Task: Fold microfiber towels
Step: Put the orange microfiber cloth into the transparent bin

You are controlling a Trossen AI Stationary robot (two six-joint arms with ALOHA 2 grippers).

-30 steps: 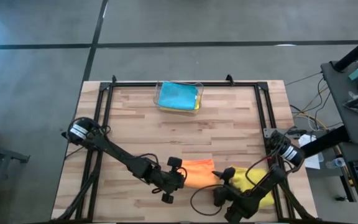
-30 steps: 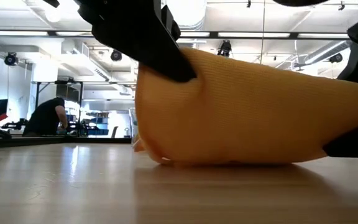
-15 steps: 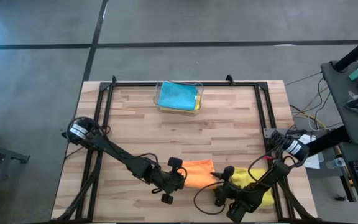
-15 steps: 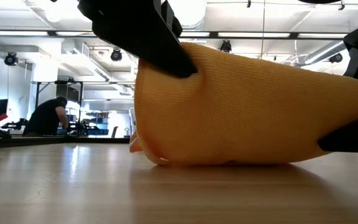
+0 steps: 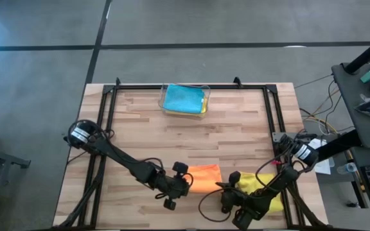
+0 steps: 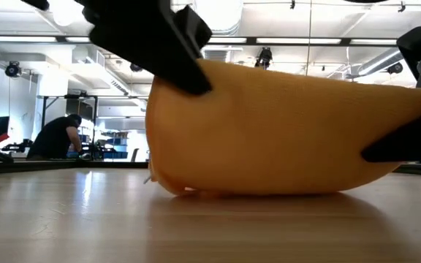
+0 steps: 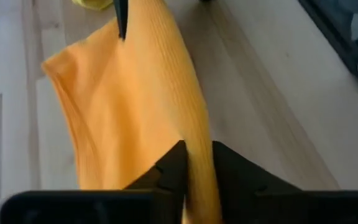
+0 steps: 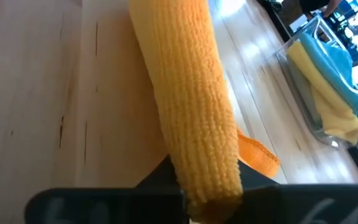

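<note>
An orange microfiber towel [image 5: 204, 176] stands bunched up near the table's near edge, its lower fold [image 6: 269, 191] resting on the wood. My left gripper [image 5: 186, 184] is starting to open on its left end and my right gripper [image 5: 226, 186] is shut on its right end. In the low view the left end is held higher than the right. A yellow towel [image 5: 265, 186] lies crumpled under my right arm. A light blue towel [image 5: 182, 99] lies on a yellow one in the clear bin [image 5: 205, 90] at the far edge. My left gripper has the orange towel's left end at a raised fold [image 7: 197, 155] between its two fingers, slanting down from the table's left. That end is lifted; the towel's bottom stays on the table. My right gripper pinches the towel's right end, a thick rolled fold [image 8: 207, 168] of several layers, between its two fingers. It comes slanting down from the table's right. That end sits lower than the left one.
Bare wood lies between the towel and the bin. A black metal frame [image 5: 111, 102] runs along the table's sides and far edge. In the low view a person [image 6: 57, 135] stands far off in the room behind.
My right gripper has shut on the orange towel's right end and sunk a little. The towel's raised part has shifted slightly toward the table's left; its bottom stays on the wood.
</note>
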